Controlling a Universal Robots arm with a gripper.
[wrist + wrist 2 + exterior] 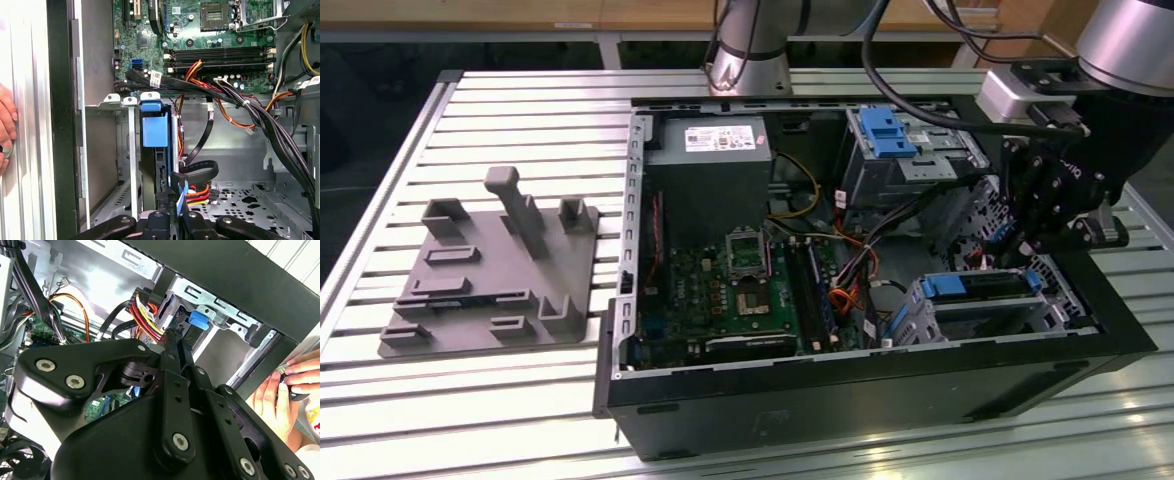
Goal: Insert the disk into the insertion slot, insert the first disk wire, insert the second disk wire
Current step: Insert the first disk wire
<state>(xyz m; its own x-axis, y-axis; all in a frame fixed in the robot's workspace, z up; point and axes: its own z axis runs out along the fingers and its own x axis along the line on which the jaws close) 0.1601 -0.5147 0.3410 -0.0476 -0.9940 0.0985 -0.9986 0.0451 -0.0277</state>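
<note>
The disk (154, 131) sits in the insertion slot (132, 160) just ahead of the gripper (176, 217), which we see clenched on a black wire (201, 170).

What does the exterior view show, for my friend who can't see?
A robot's black hand reaches down into an open computer case, just above the blue-framed disk sitting in the silver insertion slot. The case stands on a slatted metal table beside a grey fixture.

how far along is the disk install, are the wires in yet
Done: the disk sits in the insertion slot. In hand: the gripper is at the disk's end beside a black cable and red-yellow wires. Left: cannot tell whether either wire is seated.
</note>
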